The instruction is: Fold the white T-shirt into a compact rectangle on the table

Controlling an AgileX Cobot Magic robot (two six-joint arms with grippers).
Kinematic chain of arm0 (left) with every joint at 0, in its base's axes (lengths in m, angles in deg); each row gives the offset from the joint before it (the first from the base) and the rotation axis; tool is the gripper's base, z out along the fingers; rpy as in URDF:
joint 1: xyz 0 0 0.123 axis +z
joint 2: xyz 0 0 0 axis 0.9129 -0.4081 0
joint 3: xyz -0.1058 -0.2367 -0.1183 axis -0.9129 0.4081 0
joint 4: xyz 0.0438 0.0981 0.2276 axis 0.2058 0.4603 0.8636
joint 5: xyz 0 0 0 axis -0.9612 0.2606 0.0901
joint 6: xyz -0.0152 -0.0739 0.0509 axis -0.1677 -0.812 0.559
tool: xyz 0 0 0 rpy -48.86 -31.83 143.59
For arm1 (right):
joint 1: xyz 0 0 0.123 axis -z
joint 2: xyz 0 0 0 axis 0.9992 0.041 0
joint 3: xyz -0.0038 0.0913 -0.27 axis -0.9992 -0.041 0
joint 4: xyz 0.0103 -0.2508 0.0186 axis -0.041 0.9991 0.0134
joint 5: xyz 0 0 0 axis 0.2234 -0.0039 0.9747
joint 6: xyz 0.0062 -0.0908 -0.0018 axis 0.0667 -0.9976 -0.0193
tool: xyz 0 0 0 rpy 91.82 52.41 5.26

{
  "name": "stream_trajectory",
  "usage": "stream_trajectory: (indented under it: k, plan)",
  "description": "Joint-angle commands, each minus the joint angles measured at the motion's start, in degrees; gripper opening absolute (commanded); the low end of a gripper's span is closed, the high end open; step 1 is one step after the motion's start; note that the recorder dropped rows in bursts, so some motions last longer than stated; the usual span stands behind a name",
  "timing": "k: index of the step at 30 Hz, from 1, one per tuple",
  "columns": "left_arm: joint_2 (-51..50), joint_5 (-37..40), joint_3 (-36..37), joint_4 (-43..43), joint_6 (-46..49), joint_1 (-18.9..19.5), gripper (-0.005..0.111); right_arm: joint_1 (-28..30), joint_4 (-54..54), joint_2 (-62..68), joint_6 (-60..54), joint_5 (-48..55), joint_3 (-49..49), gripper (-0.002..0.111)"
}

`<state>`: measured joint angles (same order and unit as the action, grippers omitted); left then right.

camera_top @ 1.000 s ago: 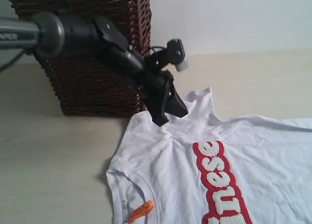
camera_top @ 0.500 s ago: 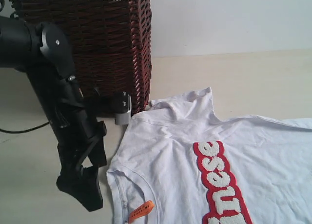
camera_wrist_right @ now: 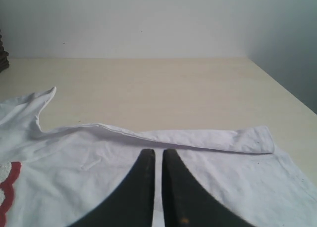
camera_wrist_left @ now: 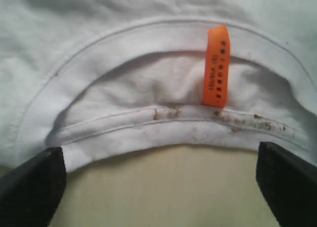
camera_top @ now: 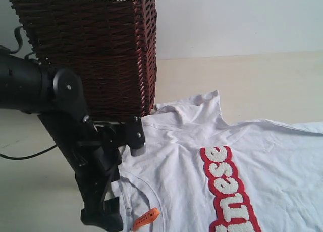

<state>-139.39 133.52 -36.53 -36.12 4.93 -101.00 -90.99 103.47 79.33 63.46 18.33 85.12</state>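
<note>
The white T-shirt (camera_top: pixel 176 161) lies spread on the table (camera_top: pixel 30 191), chest up, with its red-outlined lettering (camera_top: pixel 229 191) running toward the front edge. Its orange neck tag (camera_top: pixel 146 218) shows at the collar. My left gripper (camera_top: pixel 103 219) hangs low just beside the collar. In the left wrist view it (camera_wrist_left: pixel 161 187) is open wide over bare table (camera_wrist_left: pixel 148 207), its fingers (camera_wrist_left: pixel 29 187) flanking the collar's rim (camera_wrist_left: pixel 163 123) below the tag (camera_wrist_left: pixel 217 66). My right gripper (camera_wrist_right: pixel 158 155) is shut, empty, over the shirt's body (camera_wrist_right: pixel 74 172) near a folded-over edge (camera_wrist_right: pixel 198 138). It is outside the exterior view.
A brown wicker basket (camera_top: pixel 91 50) with white lace edging stands at the back left, close behind the left arm and touching the shirt's sleeve. Pale wall rises behind the table. Bare tabletop (camera_wrist_right: pixel 148 83) stretches beyond the shirt.
The left arm swung from the sleeve by the basket down and toward the front, and now stands at the collar. The shirt has not shifted.
</note>
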Motion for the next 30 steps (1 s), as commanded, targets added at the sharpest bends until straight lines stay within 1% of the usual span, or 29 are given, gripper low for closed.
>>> stream_trajectory:
  k: [1, 6, 11, 13, 16, 21, 24, 30]
  plan:
    - [2.09, -4.02, 2.98, 5.96, -1.64, -5.00, 0.105, 0.30, -0.09, -0.25, -0.05, -0.75, -0.27, 0.008]
    - [4.39, -8.19, 4.36, 6.32, -3.58, -8.84, 0.105, 0.30, -0.09, -0.25, -0.05, -0.75, -0.27, 0.008]
    - [4.28, -14.87, 4.36, 4.61, -3.18, -8.97, 0.105, 0.30, -0.09, -0.25, -0.05, -0.75, -0.27, 0.008]
    - [3.76, -16.02, 4.36, 3.79, -2.77, -8.97, 0.105, 0.30, -0.09, -0.25, -0.05, -0.75, -0.27, 0.008]
    - [2.68, -16.10, 4.36, 2.48, -1.82, -8.97, 0.105, 0.30, -0.09, -0.25, -0.05, -0.75, -0.27, 0.008]
    - [0.61, -13.01, 4.36, 1.58, -1.69, -8.97, 0.105, 0.30, -0.09, -0.25, -0.05, -0.75, -0.27, 0.008]
    - [-0.33, -12.61, 4.36, 1.44, -1.00, -8.97, 0.105, 0.30, -0.09, -0.25, -0.05, -0.75, -0.27, 0.008]
    - [-0.89, -12.61, 4.36, -3.40, -0.23, -8.97, 0.105, 0.30, -0.09, -0.25, -0.05, -0.75, -0.27, 0.008]
